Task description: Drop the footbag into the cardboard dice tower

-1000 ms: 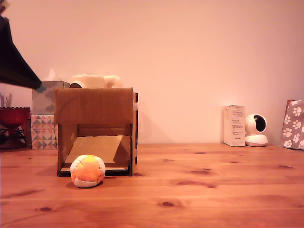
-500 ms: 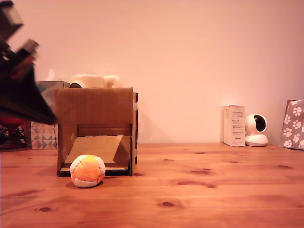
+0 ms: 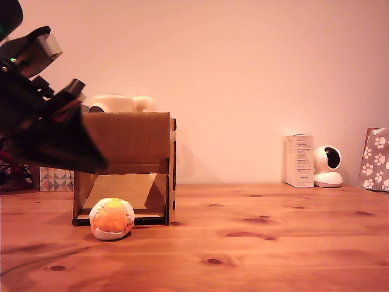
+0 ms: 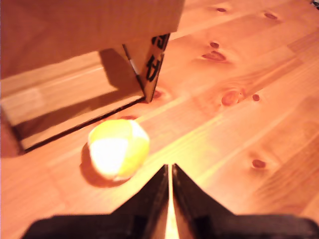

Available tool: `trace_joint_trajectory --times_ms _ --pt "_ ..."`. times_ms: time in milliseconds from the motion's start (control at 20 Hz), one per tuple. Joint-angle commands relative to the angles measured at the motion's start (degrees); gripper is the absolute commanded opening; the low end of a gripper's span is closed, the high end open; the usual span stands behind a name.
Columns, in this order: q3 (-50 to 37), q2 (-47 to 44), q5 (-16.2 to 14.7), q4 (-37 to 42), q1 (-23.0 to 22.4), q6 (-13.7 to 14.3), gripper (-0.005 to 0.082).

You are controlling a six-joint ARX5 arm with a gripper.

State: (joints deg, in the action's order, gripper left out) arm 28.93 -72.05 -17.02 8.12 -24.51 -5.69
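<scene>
Footbag first by task, but the biggest thing is the brown corrugated cardboard dice tower (image 3: 124, 167), its sloped ramp facing forward on the pine tabletop (image 3: 273, 243). Next, the black gripper (image 4: 170, 174) hangs off the surface, its jaws nearly closed to a thin slit, holding nothing. The small orange, yellow and white stitched footbag (image 4: 118, 149) rests at the ramp's foot, just ahead of the fingertips and offset to one side.

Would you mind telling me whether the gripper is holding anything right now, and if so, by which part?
Nothing is held. The gripper is closed and empty; the footbag lies on the table just ahead of its tips.
</scene>
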Motion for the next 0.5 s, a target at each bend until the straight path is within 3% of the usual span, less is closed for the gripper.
trace_joint_trajectory --times_ms 0,150,450 --pt "-0.4 -1.0 1.0 1.2 -0.1 0.1 0.0759" --pt "-0.4 -2.5 3.3 3.4 -0.1 0.2 0.0760" --pt "-0.4 -12.0 3.9 11.8 -0.1 1.8 0.0760"
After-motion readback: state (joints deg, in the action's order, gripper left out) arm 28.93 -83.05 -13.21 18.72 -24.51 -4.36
